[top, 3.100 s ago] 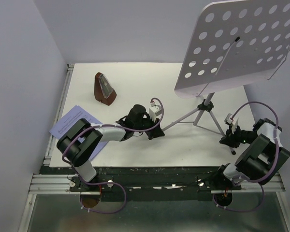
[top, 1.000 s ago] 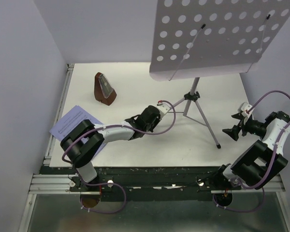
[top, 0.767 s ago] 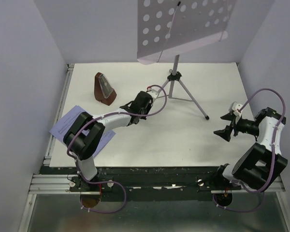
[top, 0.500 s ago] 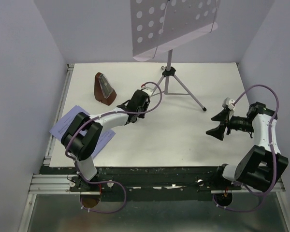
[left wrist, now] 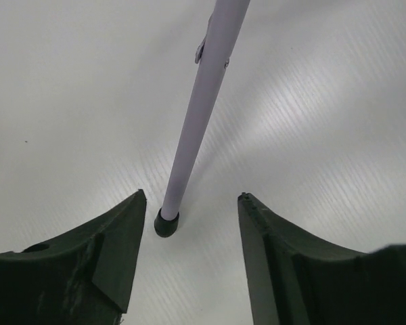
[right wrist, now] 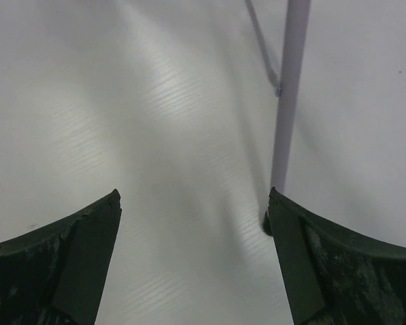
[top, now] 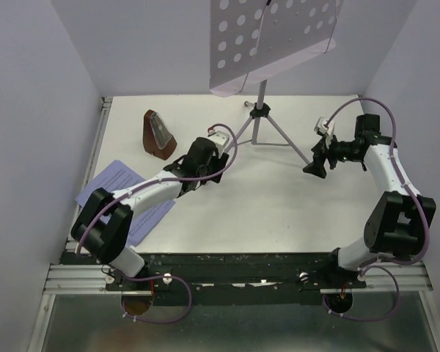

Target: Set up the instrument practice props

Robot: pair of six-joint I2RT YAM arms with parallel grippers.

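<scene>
Sheet-music pages: lavender, flat at the near left edge. Left gripper: jaws spread astride a tripod foot, gripping nothing. Right gripper: spread wide, empty, beside a second tripod leg. Metronome: upright, farther left. Music stand: upright at the back. Stand placement looks finished — next, seemingly, pages onto it.

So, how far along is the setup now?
Done: the music stand is upright, the metronome upright to its left. In hand: the left hand is open around one leg tip, the right hand open near another. Left: the pages lie flat on the table.
</scene>
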